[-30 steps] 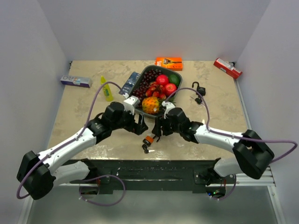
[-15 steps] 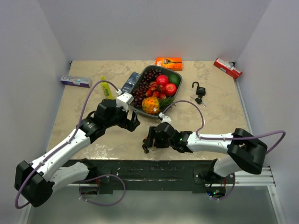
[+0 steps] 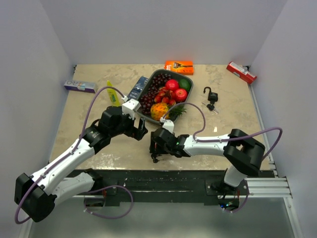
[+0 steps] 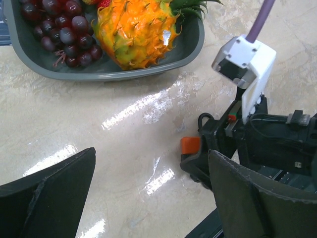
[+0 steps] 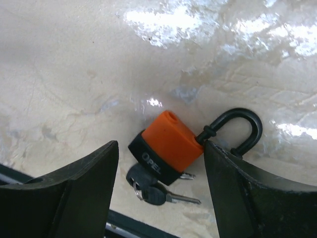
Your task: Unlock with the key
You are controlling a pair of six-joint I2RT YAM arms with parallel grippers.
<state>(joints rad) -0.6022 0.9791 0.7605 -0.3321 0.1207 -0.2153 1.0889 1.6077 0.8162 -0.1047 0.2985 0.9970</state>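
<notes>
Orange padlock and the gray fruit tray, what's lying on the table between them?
Nothing: the left wrist view shows only bare, glossy tabletop between the gray fruit tray and the orange padlock.

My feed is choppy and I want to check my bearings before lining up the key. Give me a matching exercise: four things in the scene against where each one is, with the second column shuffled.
Things
1. orange padlock
2. black padlock
3. dragon fruit
4. left gripper

Places
A. in the grey tray
B. open above bare table, beside the tray
C. on the table under the open right gripper, keys beside it
D. on the table right of the tray, away from both arms

Pairs: 1-C, 2-D, 3-A, 4-B
</notes>
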